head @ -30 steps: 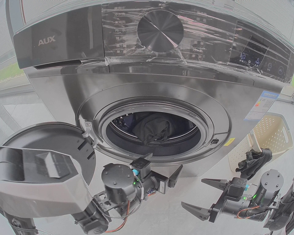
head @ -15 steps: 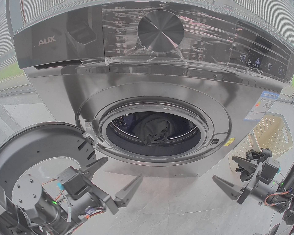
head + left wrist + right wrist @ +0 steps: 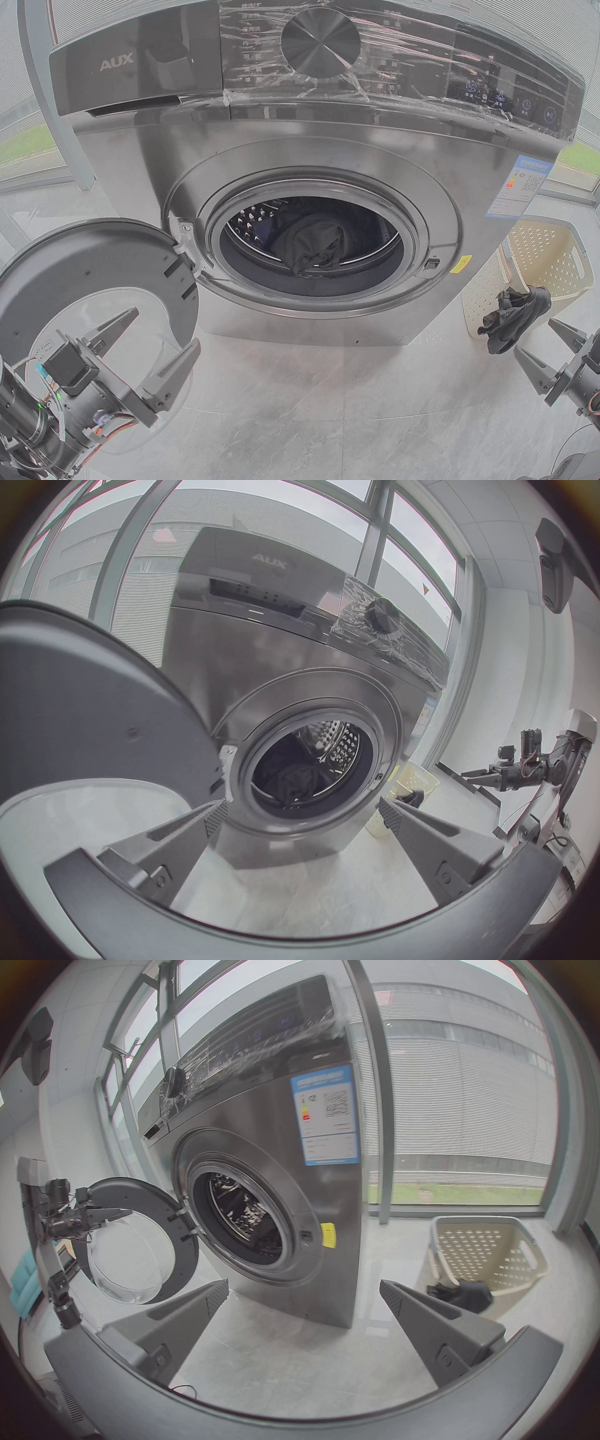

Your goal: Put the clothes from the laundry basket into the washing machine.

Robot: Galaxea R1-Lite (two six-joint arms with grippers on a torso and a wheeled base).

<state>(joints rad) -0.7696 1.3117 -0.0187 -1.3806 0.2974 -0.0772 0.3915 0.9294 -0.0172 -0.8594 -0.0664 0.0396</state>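
The grey washing machine (image 3: 312, 137) stands with its round door (image 3: 94, 262) swung open to the left. Dark clothes (image 3: 309, 240) lie in the drum. A cream laundry basket (image 3: 556, 256) stands to the machine's right, and a black garment (image 3: 512, 312) hangs over its front rim. My left gripper (image 3: 165, 326) is open and empty, low in front of the door. My right gripper (image 3: 533, 335) is open and empty, just below and right of the hanging garment. The right wrist view shows the basket (image 3: 494, 1241) and the garment (image 3: 465, 1294) beyond my open right gripper (image 3: 303, 1285).
Grey tiled floor (image 3: 350, 387) lies bare in front of the machine. The open door sticks out into the left side of the space. Tall windows (image 3: 462, 1085) stand behind the machine and basket.
The head view has shifted. My left gripper drew back from the drum's mouth up and to the left, in front of the door. My right gripper moved right, toward the basket. Both stayed open.
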